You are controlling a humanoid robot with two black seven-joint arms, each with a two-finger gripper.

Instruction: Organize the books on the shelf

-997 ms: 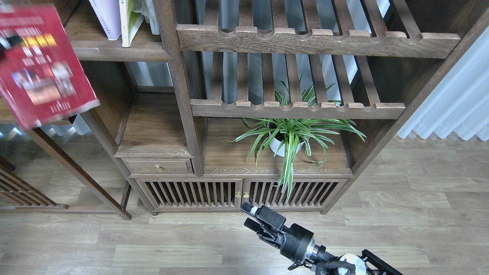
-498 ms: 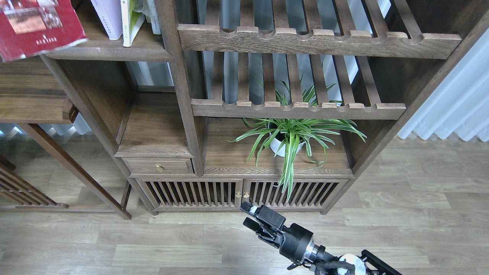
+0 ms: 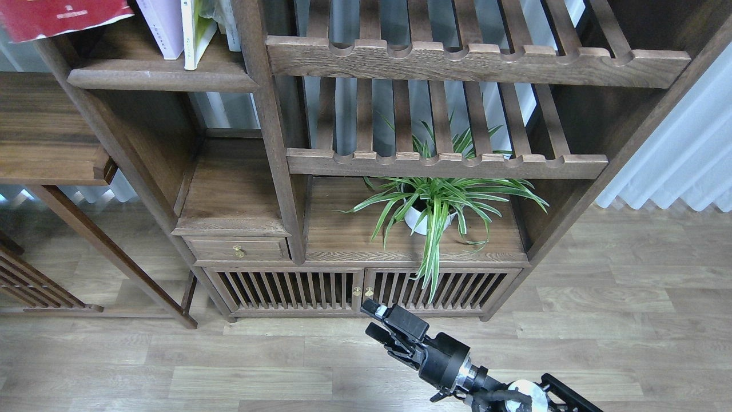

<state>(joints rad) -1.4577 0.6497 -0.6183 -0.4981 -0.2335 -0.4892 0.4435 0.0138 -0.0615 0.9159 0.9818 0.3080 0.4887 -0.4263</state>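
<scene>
Dark red book (image 3: 57, 17) at the top left corner, above the plank shelf (image 3: 154, 77), where a white-lavender book (image 3: 163, 26) and lime-yellow book (image 3: 191, 31) stand upright. Potted plant (image 3: 434, 206) mid-bookcase. Right gripper (image 3: 374, 323) low over the floor, fingers wide open, empty

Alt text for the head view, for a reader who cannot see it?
A red book hangs at the top left edge above a wooden shelf holding two upright books. A potted plant sits lower; the right gripper idles over the floor.
</scene>
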